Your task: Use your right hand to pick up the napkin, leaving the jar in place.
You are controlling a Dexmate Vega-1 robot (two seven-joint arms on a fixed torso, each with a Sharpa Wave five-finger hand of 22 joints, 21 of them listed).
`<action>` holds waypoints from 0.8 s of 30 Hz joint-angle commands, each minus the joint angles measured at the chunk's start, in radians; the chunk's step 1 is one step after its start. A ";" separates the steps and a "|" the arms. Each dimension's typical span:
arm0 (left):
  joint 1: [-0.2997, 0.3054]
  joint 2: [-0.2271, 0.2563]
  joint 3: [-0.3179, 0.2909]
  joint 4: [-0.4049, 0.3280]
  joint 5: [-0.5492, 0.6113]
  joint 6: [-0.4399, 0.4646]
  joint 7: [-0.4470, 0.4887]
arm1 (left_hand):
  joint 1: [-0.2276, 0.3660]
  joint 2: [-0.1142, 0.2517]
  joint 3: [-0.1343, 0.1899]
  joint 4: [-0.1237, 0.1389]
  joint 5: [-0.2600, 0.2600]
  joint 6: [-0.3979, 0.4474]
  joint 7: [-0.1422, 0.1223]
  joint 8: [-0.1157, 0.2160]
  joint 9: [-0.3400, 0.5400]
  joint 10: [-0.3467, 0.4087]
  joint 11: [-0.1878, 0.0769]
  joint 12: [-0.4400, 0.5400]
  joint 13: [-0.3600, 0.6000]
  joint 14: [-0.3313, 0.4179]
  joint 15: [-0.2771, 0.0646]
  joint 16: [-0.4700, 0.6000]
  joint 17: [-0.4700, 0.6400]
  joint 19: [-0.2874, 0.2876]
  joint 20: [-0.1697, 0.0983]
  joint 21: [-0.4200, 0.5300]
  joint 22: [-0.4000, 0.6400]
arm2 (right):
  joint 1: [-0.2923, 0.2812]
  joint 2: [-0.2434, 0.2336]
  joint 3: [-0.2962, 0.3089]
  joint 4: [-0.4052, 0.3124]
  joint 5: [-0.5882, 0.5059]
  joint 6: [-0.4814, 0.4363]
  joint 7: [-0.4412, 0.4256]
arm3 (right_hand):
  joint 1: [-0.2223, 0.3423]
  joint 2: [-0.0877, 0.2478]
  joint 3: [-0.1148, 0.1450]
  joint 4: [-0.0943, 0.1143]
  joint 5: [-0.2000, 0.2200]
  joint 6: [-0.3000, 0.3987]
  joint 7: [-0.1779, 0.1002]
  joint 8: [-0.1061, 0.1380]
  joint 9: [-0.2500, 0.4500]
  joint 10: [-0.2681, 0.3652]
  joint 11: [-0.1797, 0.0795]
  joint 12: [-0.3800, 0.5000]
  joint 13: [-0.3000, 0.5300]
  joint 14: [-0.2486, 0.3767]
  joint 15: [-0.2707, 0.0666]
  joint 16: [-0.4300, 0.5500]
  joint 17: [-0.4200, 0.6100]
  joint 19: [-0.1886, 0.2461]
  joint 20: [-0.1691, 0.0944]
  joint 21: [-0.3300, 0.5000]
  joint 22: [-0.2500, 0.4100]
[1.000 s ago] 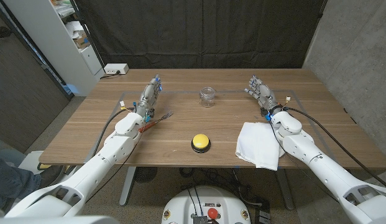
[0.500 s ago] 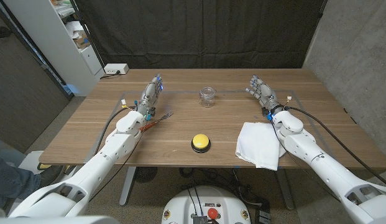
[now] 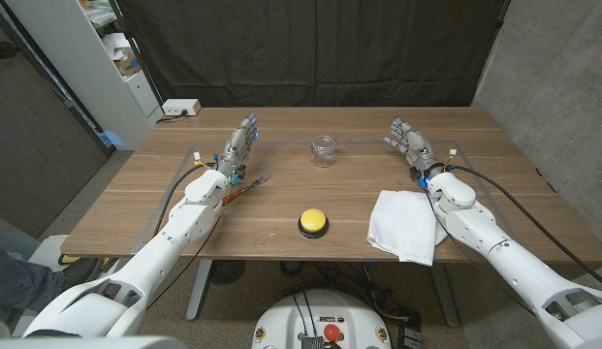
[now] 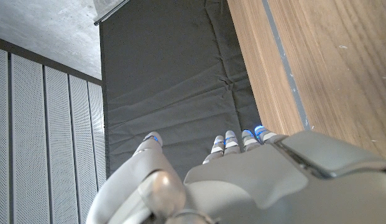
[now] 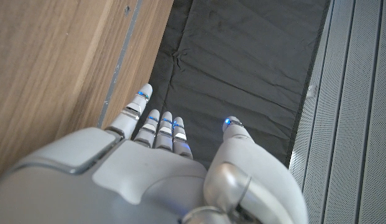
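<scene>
The table (image 3: 281,208) is wide, so we have room to draw back. The napkin (image 3: 402,225) lies behind our right hand (image 3: 409,145), beside its forearm. We should pull back, then pinch a raised fold. That hand holds nothing, fingers apart. The jar (image 3: 324,150) sits well off to its left; we keep away from it.

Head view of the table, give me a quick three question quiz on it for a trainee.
1. True or false: the right hand holds the napkin.
2. Which lies nearest the left hand? A jar B fork C yellow button
3. Fill in: the napkin's front edge hangs over the table's ____ edge.

Key: 1 false, it holds nothing; 2 B; 3 near.
</scene>
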State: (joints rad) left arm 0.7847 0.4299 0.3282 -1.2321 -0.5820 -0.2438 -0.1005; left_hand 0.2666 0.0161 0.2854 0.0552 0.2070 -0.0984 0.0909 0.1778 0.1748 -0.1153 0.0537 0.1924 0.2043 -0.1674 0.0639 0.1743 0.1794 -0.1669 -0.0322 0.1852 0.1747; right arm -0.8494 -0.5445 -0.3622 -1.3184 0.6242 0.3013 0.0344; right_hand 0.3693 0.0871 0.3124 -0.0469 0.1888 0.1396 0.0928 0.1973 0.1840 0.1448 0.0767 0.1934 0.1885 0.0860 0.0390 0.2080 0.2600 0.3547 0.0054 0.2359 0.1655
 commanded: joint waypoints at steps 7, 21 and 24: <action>-0.015 -0.022 -0.010 0.026 0.013 -0.005 -0.025 | 0.011 0.005 0.003 -0.007 0.002 -0.003 0.003 0.008 0.002 -0.010 0.001 0.008 0.000 -0.025 0.004 0.010 0.001 -0.033 0.004 0.007 0.003 | -0.042 -0.027 0.023 -0.052 0.000 0.045 0.004 | 0.011 0.002 0.000 -0.007 0.005 0.007 -0.008 0.002 0.003 0.009 -0.004 0.004 0.002 0.007 -0.007 0.005 -0.001 0.010 -0.005 -0.003 0.003; -0.016 -0.018 -0.013 0.012 0.020 0.012 -0.022 | 0.013 0.007 0.003 -0.010 0.001 -0.002 0.003 0.008 0.002 -0.012 0.004 0.008 -0.002 -0.027 0.006 0.010 0.001 -0.035 0.005 0.007 0.003 | -0.077 -0.047 0.038 -0.086 0.006 0.078 0.020 | 0.012 0.003 -0.001 -0.010 0.005 0.011 -0.011 0.003 0.003 0.011 -0.006 0.005 0.002 0.007 -0.006 0.006 -0.004 0.011 -0.004 -0.007 0.003; -0.017 -0.017 -0.011 0.011 0.023 0.013 -0.025 | 0.013 0.008 0.003 -0.010 0.001 -0.002 0.003 0.008 0.002 -0.011 0.004 0.008 -0.003 -0.026 0.005 0.010 0.001 -0.036 0.006 0.007 0.003 | -0.086 -0.054 0.043 -0.093 0.007 0.086 0.024 | 0.012 0.003 -0.002 -0.011 0.005 0.012 -0.011 0.003 0.003 0.011 -0.005 0.005 0.002 0.008 -0.007 0.006 -0.004 0.012 -0.004 -0.008 0.003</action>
State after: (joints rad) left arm 0.7714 0.4134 0.3165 -1.2153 -0.5667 -0.2409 -0.1218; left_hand 0.2705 0.0201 0.2895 0.0510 0.2069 -0.0984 0.0908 0.1817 0.1747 -0.1206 0.0590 0.1964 0.1997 -0.1674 0.0639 0.1777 0.1767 -0.1669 -0.0321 0.1850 0.1746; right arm -0.9034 -0.5780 -0.3350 -1.3820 0.6257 0.3594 0.0467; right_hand 0.3732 0.0911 0.3080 -0.0511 0.1887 0.1448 0.0876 0.1973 0.1839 0.1502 0.0714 0.1934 0.1883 0.0913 0.0337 0.2080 0.2554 0.3602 -0.0002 0.2282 0.1653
